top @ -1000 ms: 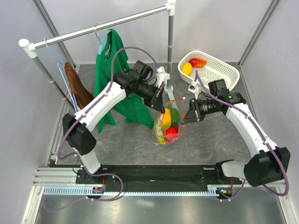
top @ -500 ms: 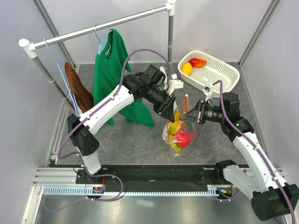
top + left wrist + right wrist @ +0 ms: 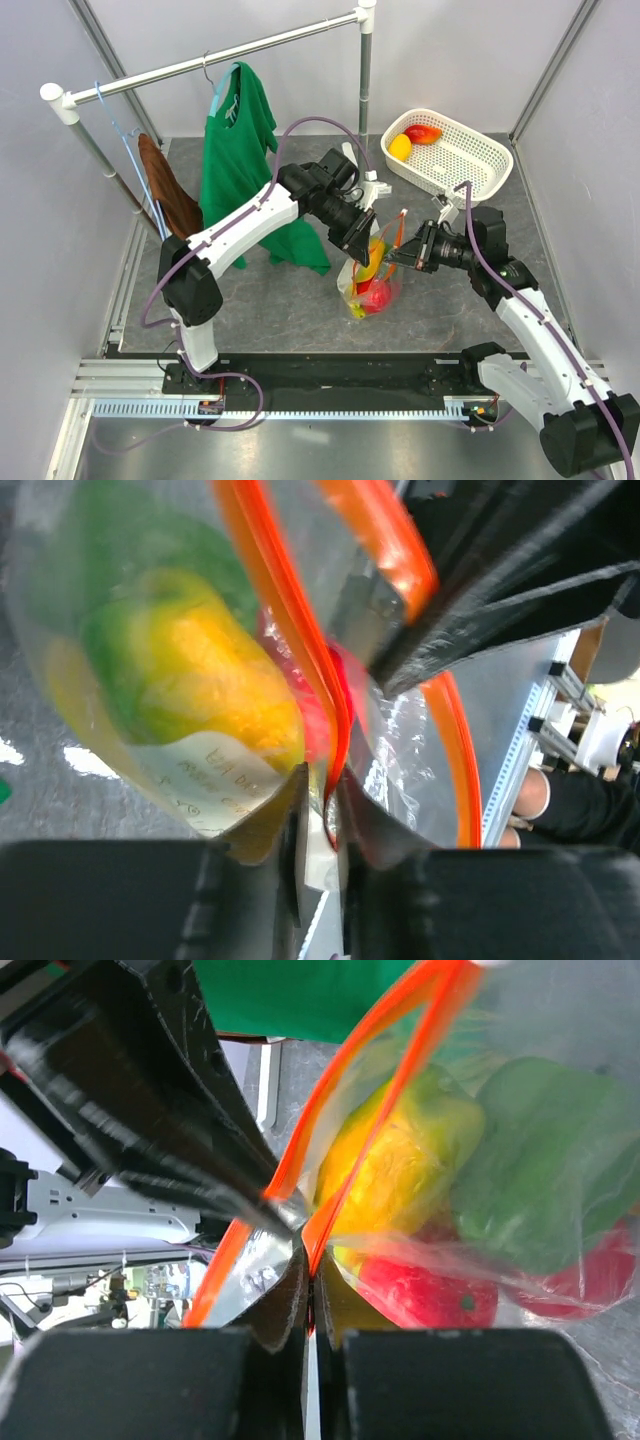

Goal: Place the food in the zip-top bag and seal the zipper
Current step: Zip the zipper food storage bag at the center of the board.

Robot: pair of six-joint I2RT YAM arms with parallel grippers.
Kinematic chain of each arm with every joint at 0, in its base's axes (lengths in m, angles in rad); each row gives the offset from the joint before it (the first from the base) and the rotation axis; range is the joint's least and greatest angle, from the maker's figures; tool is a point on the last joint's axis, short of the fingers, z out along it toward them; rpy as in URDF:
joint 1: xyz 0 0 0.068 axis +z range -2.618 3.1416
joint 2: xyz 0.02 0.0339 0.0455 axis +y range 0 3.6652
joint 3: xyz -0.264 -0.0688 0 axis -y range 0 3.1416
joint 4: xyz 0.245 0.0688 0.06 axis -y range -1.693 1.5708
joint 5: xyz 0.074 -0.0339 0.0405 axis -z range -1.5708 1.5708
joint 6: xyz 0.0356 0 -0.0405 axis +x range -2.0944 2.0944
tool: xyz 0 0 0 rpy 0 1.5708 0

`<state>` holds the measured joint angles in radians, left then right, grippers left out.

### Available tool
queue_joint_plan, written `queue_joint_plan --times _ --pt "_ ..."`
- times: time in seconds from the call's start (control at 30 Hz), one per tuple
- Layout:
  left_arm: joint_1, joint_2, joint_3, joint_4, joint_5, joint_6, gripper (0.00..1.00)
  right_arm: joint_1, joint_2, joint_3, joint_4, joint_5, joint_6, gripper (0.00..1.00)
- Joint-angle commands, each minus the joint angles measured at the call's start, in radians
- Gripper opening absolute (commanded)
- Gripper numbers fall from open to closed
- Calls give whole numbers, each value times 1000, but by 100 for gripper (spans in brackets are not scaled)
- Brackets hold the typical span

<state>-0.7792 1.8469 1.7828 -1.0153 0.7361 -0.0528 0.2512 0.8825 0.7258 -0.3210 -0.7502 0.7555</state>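
The clear zip-top bag [image 3: 372, 280] hangs above the table between both grippers. Through it show a yellow fruit [image 3: 210, 670], a green pepper [image 3: 540, 1150] and a red piece [image 3: 430, 1295]. Its orange-red zipper [image 3: 290, 610] runs up from the fingers and stands parted higher up. My left gripper [image 3: 366, 243] [image 3: 322, 780] has its jaws close around the zipper strip and a white piece. My right gripper [image 3: 400, 253] [image 3: 310, 1260] is shut tight on the zipper [image 3: 370, 1030], just right of the left one. A lemon [image 3: 399, 147] and a mango [image 3: 424, 133] lie in the white basket [image 3: 470, 160].
A green shirt [image 3: 238, 170] hangs from the rack bar [image 3: 210, 62] at the back left, just behind my left arm. A brown cloth [image 3: 165, 190] hangs further left. The rack's upright post [image 3: 365, 70] stands beside the basket. Grey walls close both sides.
The bag has shifted slightly right and the two grippers have come closer together at its mouth. The left jaws loosened, then narrowed again on the strip. The right gripper turned in place over the second.
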Motion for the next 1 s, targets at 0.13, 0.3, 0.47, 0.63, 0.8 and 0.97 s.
queue_joint_plan --times 0.13,0.3,0.47,0.63,0.8,0.97 --pt "-9 40 133 -41 48 169 2 7 -76 36 -10 -37 -186 46" --pt "-8 63 161 -118 82 293 2 3 -47 233 -335 4 -685 87" --pt "15 101 197 -184 85 386 2 -21 -79 342 -449 122 -1166 97" --pt "40 107 221 -223 109 484 2 -43 -76 330 -471 187 -1352 98" --pt "46 94 224 -220 95 568 2 -179 -74 196 -363 79 -1490 94" --pt "47 86 211 -233 137 617 2 -390 136 241 -329 -281 -1507 94"
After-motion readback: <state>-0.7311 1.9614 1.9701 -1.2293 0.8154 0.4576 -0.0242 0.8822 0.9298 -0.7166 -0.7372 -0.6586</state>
